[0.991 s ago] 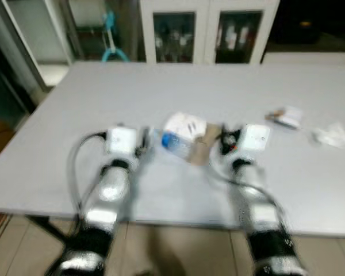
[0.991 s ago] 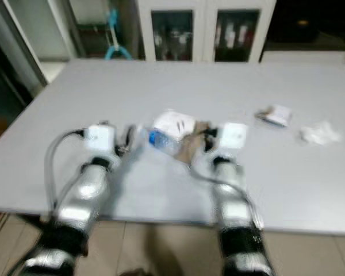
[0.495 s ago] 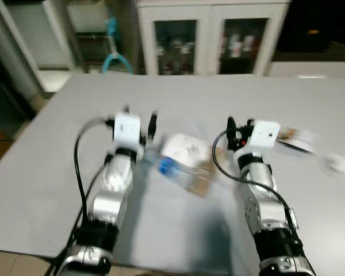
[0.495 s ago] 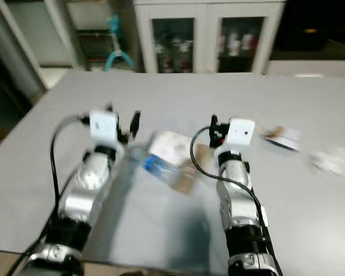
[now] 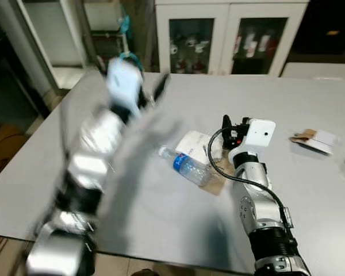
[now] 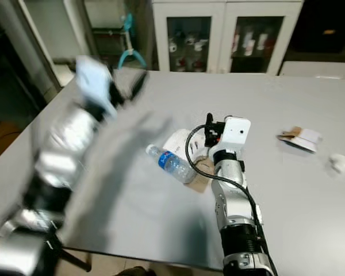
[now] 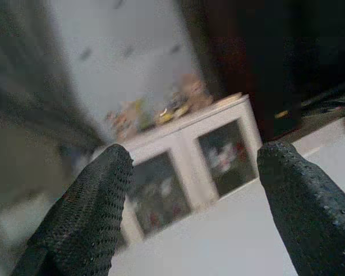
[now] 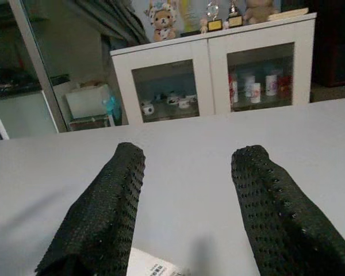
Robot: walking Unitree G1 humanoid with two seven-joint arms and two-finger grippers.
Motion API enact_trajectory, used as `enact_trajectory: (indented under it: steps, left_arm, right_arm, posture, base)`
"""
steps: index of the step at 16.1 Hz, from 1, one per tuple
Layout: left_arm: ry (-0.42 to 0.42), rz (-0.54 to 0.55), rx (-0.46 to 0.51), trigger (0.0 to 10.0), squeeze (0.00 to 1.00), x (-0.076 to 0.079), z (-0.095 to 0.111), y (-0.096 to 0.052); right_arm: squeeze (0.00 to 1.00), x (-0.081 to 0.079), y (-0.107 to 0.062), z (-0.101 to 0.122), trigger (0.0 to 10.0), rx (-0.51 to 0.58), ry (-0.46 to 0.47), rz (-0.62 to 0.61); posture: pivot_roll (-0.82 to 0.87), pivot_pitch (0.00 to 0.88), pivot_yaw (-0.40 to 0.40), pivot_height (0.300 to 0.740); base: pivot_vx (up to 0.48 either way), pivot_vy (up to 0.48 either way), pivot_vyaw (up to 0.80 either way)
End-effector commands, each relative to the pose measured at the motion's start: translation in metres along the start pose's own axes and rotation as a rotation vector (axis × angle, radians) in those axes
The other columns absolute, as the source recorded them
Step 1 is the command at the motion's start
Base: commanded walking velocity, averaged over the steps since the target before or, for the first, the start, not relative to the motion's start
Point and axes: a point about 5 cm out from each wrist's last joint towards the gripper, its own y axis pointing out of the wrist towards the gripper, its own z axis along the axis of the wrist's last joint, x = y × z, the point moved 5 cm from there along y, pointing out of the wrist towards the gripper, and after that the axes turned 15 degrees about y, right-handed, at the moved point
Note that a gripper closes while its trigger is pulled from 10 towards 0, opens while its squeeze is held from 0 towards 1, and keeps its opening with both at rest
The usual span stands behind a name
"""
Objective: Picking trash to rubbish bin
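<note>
The left gripper (image 7: 190,190), fingers spread, is swinging up and away from the water bottle (image 5: 187,167), now lying just beside the spread, hovering right gripper (image 5: 225,127); nothing is grasped yet.

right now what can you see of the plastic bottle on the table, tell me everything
The plastic bottle is clear, with a blue label band near its neck end and a pale cap. It lies on its side on the grey table, cap pointing toward the robot's left, body slanting toward the right arm. It looks empty, though that is hard to tell. Its far side lies against a white packet and its base end rests on a brown paper piece. Neither gripper touches it.
</note>
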Motion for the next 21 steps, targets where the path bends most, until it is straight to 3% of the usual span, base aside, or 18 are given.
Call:
enact_trajectory:
  steps: [1, 2, 3, 4, 5, 6, 7, 8, 9, 11, 12, 14, 18, 21]
  left_arm:
    - [-0.005, -0.097, 0.015, 10.0, 0.0, 0.005, 0.004, 0.002]
    - [0.049, -0.213, -0.003, 10.0, 0.0, -0.002, 0.001, 0.0]
    - [0.049, -0.213, -0.003, 10.0, 0.0, -0.002, 0.001, 0.0]
    - [0.086, -0.307, -0.025, 10.0, 0.0, -0.002, -0.004, -0.005]
    - [0.108, -0.525, -0.085, 10.0, 0.0, 0.009, -0.02, -0.022]
    - [0.1, -0.627, -0.115, 10.0, 0.0, 0.017, -0.028, -0.033]
    - [0.126, -0.834, -0.205, 10.0, 0.0, 0.035, -0.051, -0.063]
    - [0.13, -0.871, -0.215, 10.0, 0.25, 0.04, -0.055, -0.07]
    - [0.124, -0.896, -0.206, 10.0, 1.0, 0.045, -0.055, -0.073]
    - [0.089, -0.931, -0.182, 9.5, 1.0, 0.053, -0.053, -0.078]
    - [0.038, -0.975, -0.231, 10.0, 1.0, 0.055, -0.065, -0.089]
    - [-0.035, -1.013, -0.245, 10.0, 1.0, 0.062, -0.067, -0.095]
    - [-0.08, -0.97, -0.185, 10.0, 1.0, 0.065, -0.056, -0.081]
    - [-0.168, -0.886, -0.134, 10.0, 1.0, 0.067, -0.048, -0.057]
  right_arm:
    - [0.0, -0.003, 0.002, 0.003, 10.0, 0.008, 0.004, 0.003]
    - [0.0, -0.002, 0.003, 0.002, 10.0, 0.004, 0.002, -0.003]
    - [0.0, -0.002, 0.003, 0.002, 10.0, 0.004, 0.002, -0.003]
    - [0.0, -0.001, 0.003, 0.001, 10.0, -0.001, -0.004, -0.008]
    - [0.0, 0.001, 0.003, 0.0, 10.0, -0.009, -0.009, -0.016]
    - [0.0, 0.002, 0.003, -0.001, 10.0, -0.012, -0.01, -0.019]
    - [0.0, 0.003, 0.003, -0.003, 10.0, -0.023, -0.015, -0.023]
    - [0.0, 0.003, 0.003, -0.003, 10.0, -0.025, -0.017, -0.023]
    - [0.0, 0.003, 0.003, -0.003, 10.0, -0.026, -0.018, -0.024]
    - [0.0, 0.004, 0.003, -0.003, 10.0, -0.028, -0.018, -0.026]
    - [0.0, 0.003, 0.003, -0.004, 10.0, -0.031, -0.016, -0.025]
    - [0.0, 0.001, 0.004, -0.005, 10.0, -0.034, -0.016, -0.022]
    - [0.0, 0.001, 0.006, -0.002, 10.0, -0.027, -0.015, -0.023]
    - [0.0, 0.0, 0.008, -0.002, 10.0, -0.026, -0.013, -0.021]
  posture:
    - [0.06, 0.032, 0.06, 0.74]
    - [0.06, 0.029, 0.064, 0.74]
    - [0.06, 0.029, 0.064, 0.74]
    - [0.07, 0.028, 0.065, 0.74]
    - [0.07, 0.029, 0.067, 0.74]
    - [0.07, 0.029, 0.067, 0.74]
    - [0.07, 0.032, 0.074, 0.74]
    - [0.07, 0.032, 0.074, 0.74]
    - [0.07, 0.035, 0.071, 0.74]
    - [0.07, 0.036, 0.068, 0.74]
    - [0.07, 0.037, 0.071, 0.74]
    - [0.06, 0.034, 0.074, 0.74]
    - [0.06, 0.026, 0.074, 0.74]
    - [0.05, 0.012, 0.084, 0.74]
  base:
    - [0.0, 0.0, 0.0]
    - [0.0, 0.0, 0.0]
    - [0.0, 0.0, 0.0]
    - [0.0, 0.0, 0.0]
    - [0.0, 0.0, 0.0]
    - [0.0, 0.0, 0.0]
    - [0.0, 0.0, 0.0]
    - [0.0, 0.0, 0.0]
    - [0.0, 0.0, 0.0]
    - [0.0, 0.0, 0.0]
    - [0.0, 0.0, 0.0]
    - [0.0, 0.0, 0.0]
    - [0.0, 0.0, 0.0]
    - [0.0, 0.0, 0.0]
